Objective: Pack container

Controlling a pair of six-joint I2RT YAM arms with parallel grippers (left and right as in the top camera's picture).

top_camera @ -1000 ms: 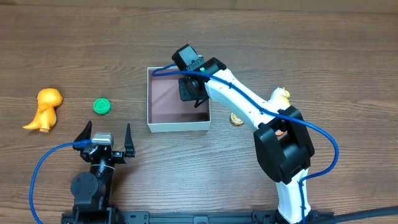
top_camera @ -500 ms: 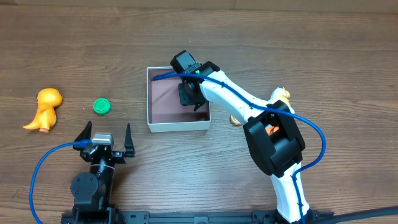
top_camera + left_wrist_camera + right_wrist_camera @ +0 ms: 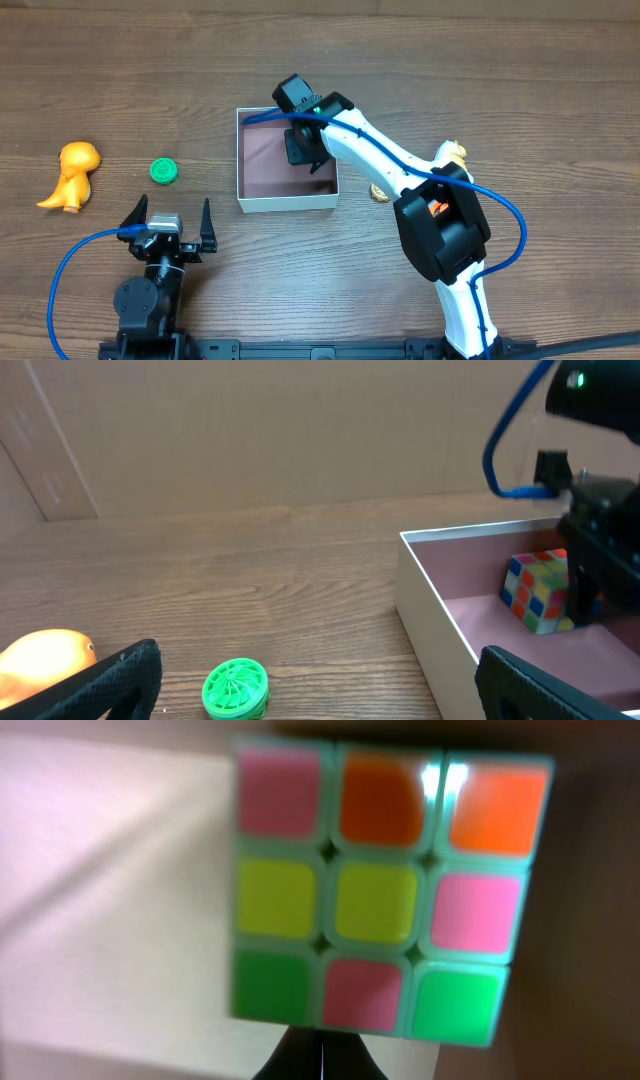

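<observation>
The container [image 3: 288, 203], a square white-walled box with a pinkish-brown floor, stands mid-table. My right gripper [image 3: 302, 148] reaches down inside it, near its far right part. In the right wrist view the black fingertips [image 3: 320, 1058] are pressed together, and a multicoloured puzzle cube [image 3: 385, 885] fills the frame just beyond them. The left wrist view shows the cube [image 3: 540, 590] resting on the container floor, with the right gripper [image 3: 592, 575] right beside it. My left gripper [image 3: 170, 214] is open and empty near the front left of the table.
A green ribbed disc [image 3: 164, 171] and an orange dinosaur toy [image 3: 70, 176] lie left of the container. A pale yellow toy [image 3: 453, 153] and a small gold round piece [image 3: 380, 192] lie to its right, partly hidden by the right arm.
My right arm has lowered slightly inside the container. The left arm and the loose toys have not moved.
</observation>
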